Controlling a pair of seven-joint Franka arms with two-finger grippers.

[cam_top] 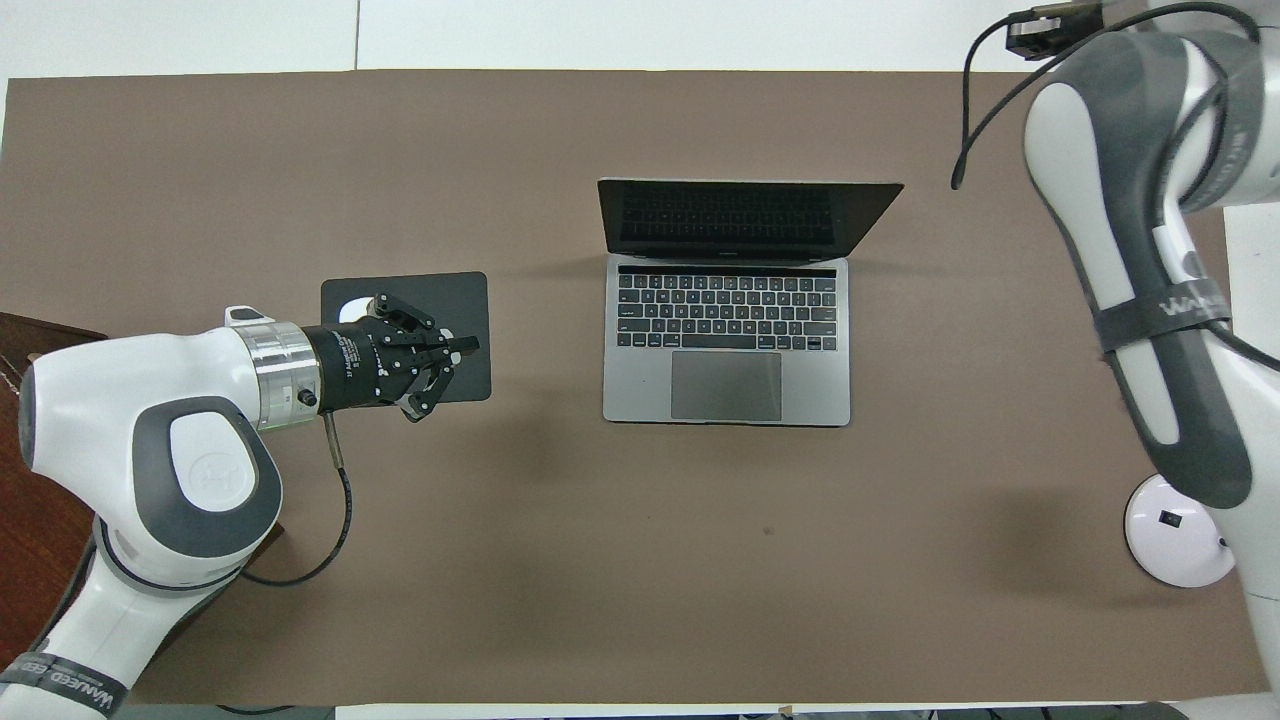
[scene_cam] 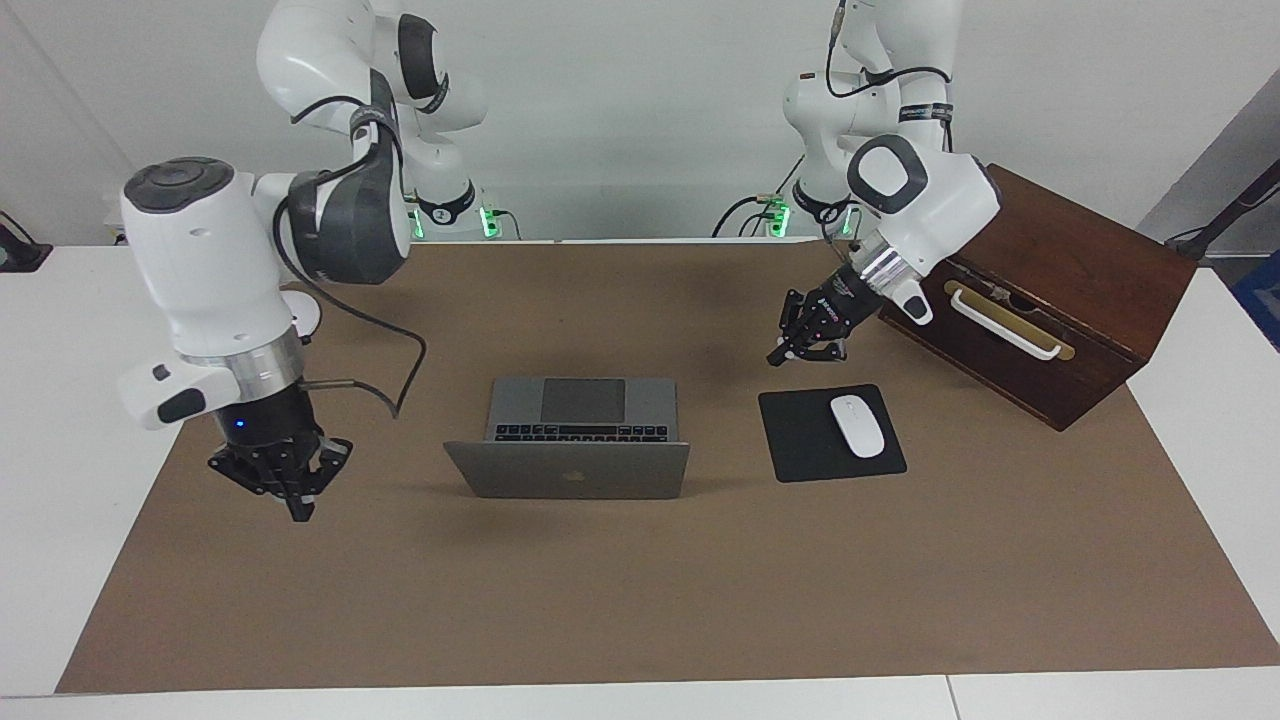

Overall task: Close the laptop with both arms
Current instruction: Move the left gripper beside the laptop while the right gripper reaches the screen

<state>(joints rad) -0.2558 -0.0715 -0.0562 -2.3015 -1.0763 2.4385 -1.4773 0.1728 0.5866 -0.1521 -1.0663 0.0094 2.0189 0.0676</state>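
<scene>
The silver-grey laptop point(scene_cam: 582, 405) stands open in the middle of the brown mat, and its lid point(scene_cam: 570, 470) with the apple logo is upright. It also shows in the overhead view point(cam_top: 727, 340) with its dark screen point(cam_top: 740, 215). My left gripper point(scene_cam: 782, 356) is shut and empty, tilted down over the mat by the mouse pad's edge, apart from the laptop; it also shows in the overhead view point(cam_top: 462, 346). My right gripper point(scene_cam: 298, 508) is shut and empty, pointing down over the mat beside the lid toward the right arm's end. The right arm hides it in the overhead view.
A black mouse pad point(scene_cam: 800, 440) with a white mouse point(scene_cam: 858, 425) lies beside the laptop toward the left arm's end. A dark wooden box point(scene_cam: 1060, 290) with a white handle stands by the left arm. A white lamp base point(cam_top: 1175, 530) stands at the right arm's end.
</scene>
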